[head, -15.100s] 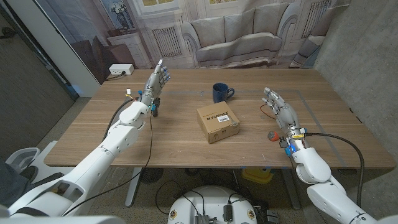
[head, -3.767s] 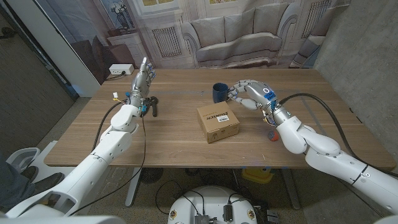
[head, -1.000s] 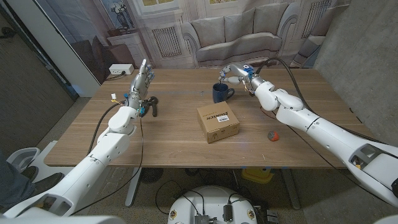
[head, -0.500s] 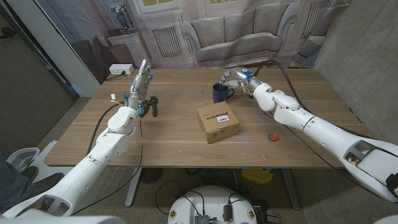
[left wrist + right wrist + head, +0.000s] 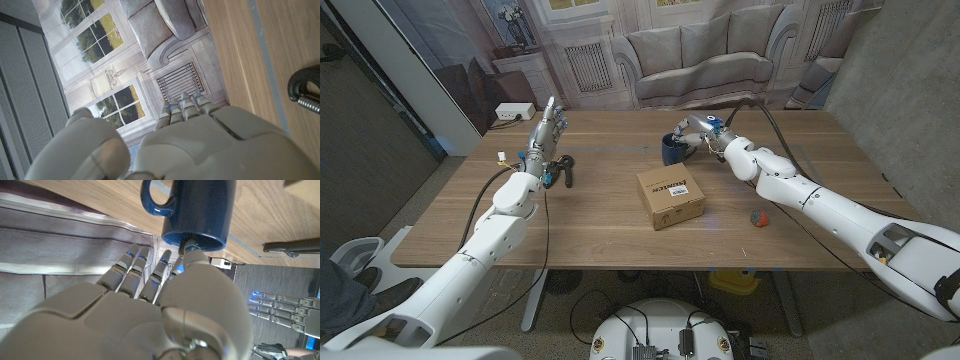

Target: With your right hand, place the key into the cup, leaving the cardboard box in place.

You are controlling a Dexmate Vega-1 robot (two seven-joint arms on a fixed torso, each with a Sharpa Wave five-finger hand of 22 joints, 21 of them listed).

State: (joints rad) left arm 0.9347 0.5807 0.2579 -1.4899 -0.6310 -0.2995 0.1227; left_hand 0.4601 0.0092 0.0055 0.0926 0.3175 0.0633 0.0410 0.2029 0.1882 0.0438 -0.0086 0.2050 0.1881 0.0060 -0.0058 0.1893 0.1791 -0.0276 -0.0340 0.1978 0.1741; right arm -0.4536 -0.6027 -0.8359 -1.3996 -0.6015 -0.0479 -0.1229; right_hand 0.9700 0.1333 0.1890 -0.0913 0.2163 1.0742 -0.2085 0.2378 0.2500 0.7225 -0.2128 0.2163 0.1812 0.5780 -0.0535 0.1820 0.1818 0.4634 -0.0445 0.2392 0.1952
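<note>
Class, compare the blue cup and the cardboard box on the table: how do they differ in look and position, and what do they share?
The cup is dark blue and round with a handle; the cardboard box is tan, squarish and flat, with a label on top. The cup stands farther from the robot, the box nearer. The right hand reaches over the cup's mouth; nothing touches the box. Both rest on the wooden table.

You are getting soft, even light from overhead; the wooden table [image 5: 600,220] is showing only faint shadows and no glare. Straight lines are bowing at the head view's edges. Your right hand [image 5: 150,315] is filling the wrist view's foreground, slightly blurred.
</note>
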